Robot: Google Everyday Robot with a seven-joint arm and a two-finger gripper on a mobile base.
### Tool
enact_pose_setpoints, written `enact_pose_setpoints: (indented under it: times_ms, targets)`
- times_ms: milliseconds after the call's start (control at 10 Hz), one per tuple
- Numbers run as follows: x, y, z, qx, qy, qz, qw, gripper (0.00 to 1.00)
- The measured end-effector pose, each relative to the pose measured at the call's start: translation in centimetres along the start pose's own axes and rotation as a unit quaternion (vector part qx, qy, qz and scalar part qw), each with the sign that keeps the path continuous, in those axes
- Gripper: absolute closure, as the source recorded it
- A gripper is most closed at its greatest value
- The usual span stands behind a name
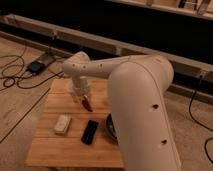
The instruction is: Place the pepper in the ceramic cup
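So at this point the job was maybe halfway. The claw (84, 98) was over the back half of the wooden worktop (55, 150), its fingers pressed together on the pepper (88, 105). The pepper poked out below the tips at a slant, though I couldn't say for sure whether it had cleared the wood. So the grab looked done. The carry and the drop were both left.

The cup (62, 124) sat near the front left of the worktop, well apart from the claw, with nothing in it as far as I could see. Honestly it looked like it might be lying on its side, but I couldn't tell. If so, dropping the pepper in would be fiddly.

Materials:
- **Pepper:** dark red, skinny, a bit curved, probably smooth-skinned.
- **Cup:** pale cream, matte, stubby.
- **Remote (90, 132):** a flat black bar just beside the cup.
- **Bowl (109, 129):** wide and black, half hidden behind the arm (140, 100).
- **Arm:** fat, rounded, white plastic-looking shell with a few small dark dots.
- **Worktop:** light wood planks with visible seams.
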Motion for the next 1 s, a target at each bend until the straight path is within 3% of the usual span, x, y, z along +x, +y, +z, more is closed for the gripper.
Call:
enact_pose_setpoints:
  times_ms: [400, 500, 800, 1000]
  targets:
    - [-1.8, 0.0, -4.2, 0.009, -0.034, -0.005, 0.9994, 1.00]
    - [-2.8, -0.3, -5.0, -0.004, -0.056, 0.003, 0.9984, 1.00]
    - [-4.8, -1.4, -5.8, -0.031, -0.095, 0.020, 0.9948, 1.00]
    - [-6.9, -1.8, -6.4, -0.035, -0.119, 0.012, 0.9922, 1.00]
